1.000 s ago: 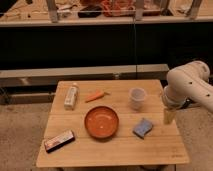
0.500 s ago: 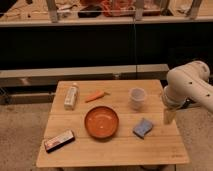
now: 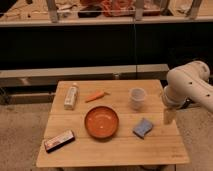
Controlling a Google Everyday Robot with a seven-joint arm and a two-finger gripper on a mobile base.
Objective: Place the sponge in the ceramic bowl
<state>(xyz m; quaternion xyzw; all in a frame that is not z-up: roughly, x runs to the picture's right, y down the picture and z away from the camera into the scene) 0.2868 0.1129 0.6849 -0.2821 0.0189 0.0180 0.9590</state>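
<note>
The sponge [image 3: 143, 128], a small light-blue block, lies flat on the wooden table [image 3: 115, 150] just right of the ceramic bowl [image 3: 101, 122]. The bowl is a wide orange-red dish near the table's middle, and nothing lies in it. My gripper [image 3: 168, 117] hangs from the white arm over the table's right edge, a short way right of the sponge and well above it, not touching it.
A white cup [image 3: 137, 98] stands behind the sponge. A carrot [image 3: 96, 96] and a pale bottle [image 3: 71, 96] lie at the back left. A dark flat box [image 3: 59, 140] sits at the front left corner. A dark shelf unit runs behind the table.
</note>
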